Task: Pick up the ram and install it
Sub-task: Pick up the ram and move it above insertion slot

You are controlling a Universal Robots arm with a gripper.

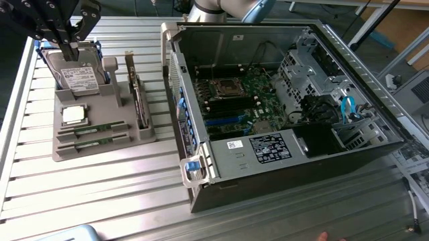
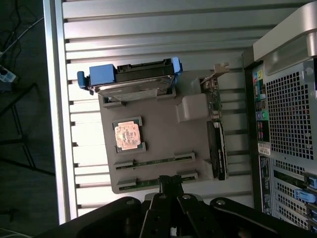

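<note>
We saw hand (image 1: 70,51) shut, empty, above hard drive (image 1: 79,75). Ram (image 1: 90,129) lay in tray (image 1: 100,114) slot, 6 o'clock from drive. Risk, we judged: hand descending while shut would strike stick, not straddle it.

Table (image 1: 100,191): silver-grey, patterned throughout with parallel ribbed slats; holder (image 1: 107,153): finished in plain matt grey; ram (image 1: 90,130) and second ram stick (image 1: 89,145): recorded as dark green strips; hard drive (image 1: 80,75): silver, fitted with a white label printed in black, framed by a blue caddy (image 2: 101,75); processor (image 1: 74,114): silver, tinted coppery pink in the wrist view; expansion card (image 2: 216,144): green and black; computer case (image 1: 268,183): black outside, bare grey metal within, rear panel perforated in a fine grid; motherboard (image 1: 248,95): green, set with black and blue slots; cable (image 1: 347,108): bright blue; latch (image 1: 192,168): blue; gripper (image 1: 70,51): black.
</note>
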